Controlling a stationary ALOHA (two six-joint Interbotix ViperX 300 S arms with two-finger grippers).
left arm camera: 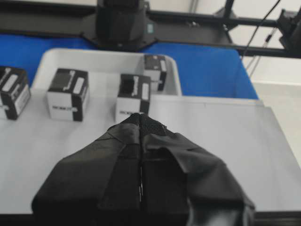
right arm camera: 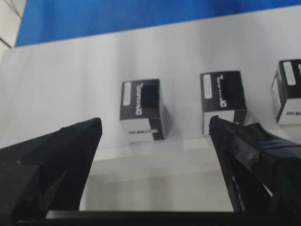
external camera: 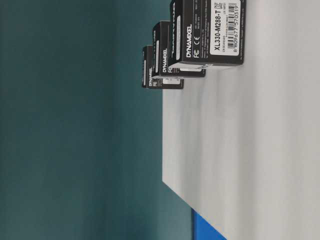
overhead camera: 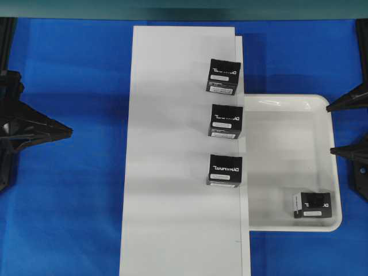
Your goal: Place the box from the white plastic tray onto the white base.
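Three identical black boxes with white lettering stand in a row along the right edge of the white base (overhead camera: 172,149): far (overhead camera: 223,76), middle (overhead camera: 225,121) and near (overhead camera: 225,171). They also show in the right wrist view, two of them (right arm camera: 141,110) (right arm camera: 223,96) in full. The white plastic tray (overhead camera: 282,121) lies against the base's right side. My left gripper (overhead camera: 69,132) is shut and empty, left of the base; its tip (left arm camera: 141,117) is over the blue cloth. My right gripper (overhead camera: 332,129) is open and empty at the tray's right rim.
A black box with a dark picture panel (overhead camera: 312,205) lies in the tray's near right corner, also in the left wrist view (left arm camera: 156,70). Blue cloth (overhead camera: 69,218) covers the table around base and tray. The table-level view shows the three boxes (external camera: 210,30) side-on.
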